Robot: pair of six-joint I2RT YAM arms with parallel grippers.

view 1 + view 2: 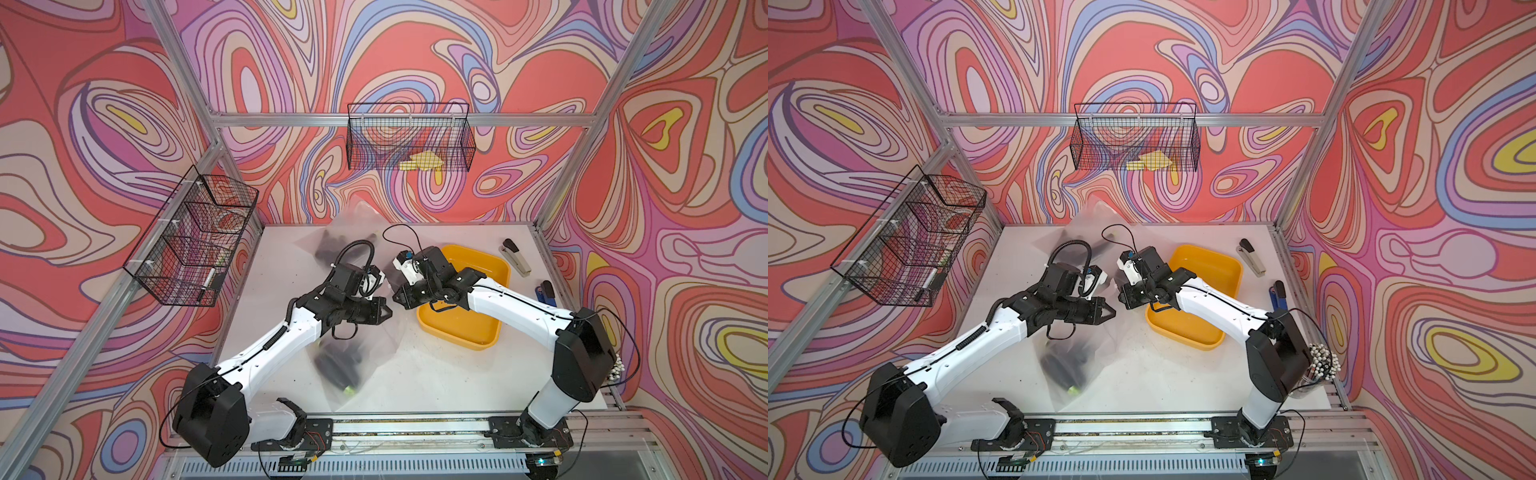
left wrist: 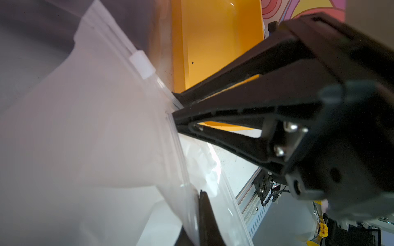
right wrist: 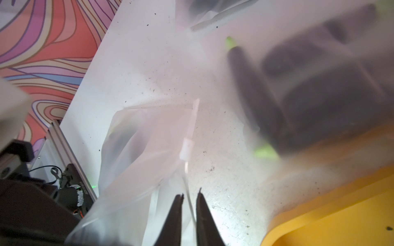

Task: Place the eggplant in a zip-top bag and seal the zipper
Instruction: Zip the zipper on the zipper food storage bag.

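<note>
We see 1 white table (image 1: 436, 374), its surface flecked with dark specks in the right wrist view. 6 things lie on it. A yellow tray (image 1: 453, 337) sits right of centre, turned at a slant. Beyond it, near the right rear corner, lies a grey-and-black stapler (image 1: 515, 257). Nearer along the right edge is a blue-handled tool (image 1: 545, 291) whose kind we cannot tell. A frosted front zip-top bag (image 1: 370, 365) rests its lower end near the front edge, left of the tray. A rear zip-top bag (image 1: 320, 237) lies at the back, rising against the wall. A third bag, with dark contents, lies between it and the tray.
</note>
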